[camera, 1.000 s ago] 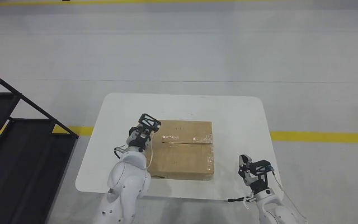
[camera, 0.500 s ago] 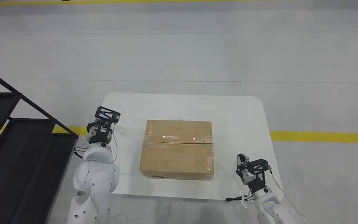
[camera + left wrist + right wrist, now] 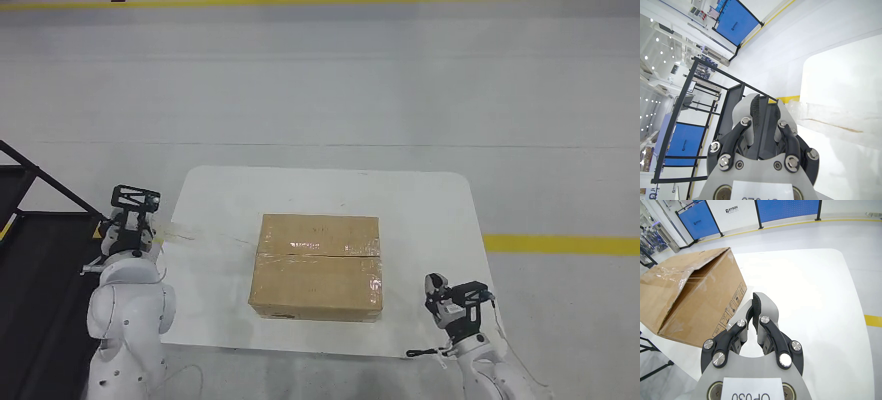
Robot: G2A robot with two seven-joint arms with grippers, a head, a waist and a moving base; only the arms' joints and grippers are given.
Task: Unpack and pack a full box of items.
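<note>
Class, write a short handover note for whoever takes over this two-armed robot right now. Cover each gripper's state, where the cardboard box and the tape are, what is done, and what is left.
Left gripper: jaws apart, out past the white table's left edge, near the black metal rack. A clear tape strip runs from beside one finger toward the box.
Right gripper: shut and empty, over the table's near right edge.
Brown cardboard box: mid-table, top flaps down, one lifted slightly at the end.
Done: seam tape at least partly peeled.
Left: shed the tape, open the flaps, unpack, repack.
</note>
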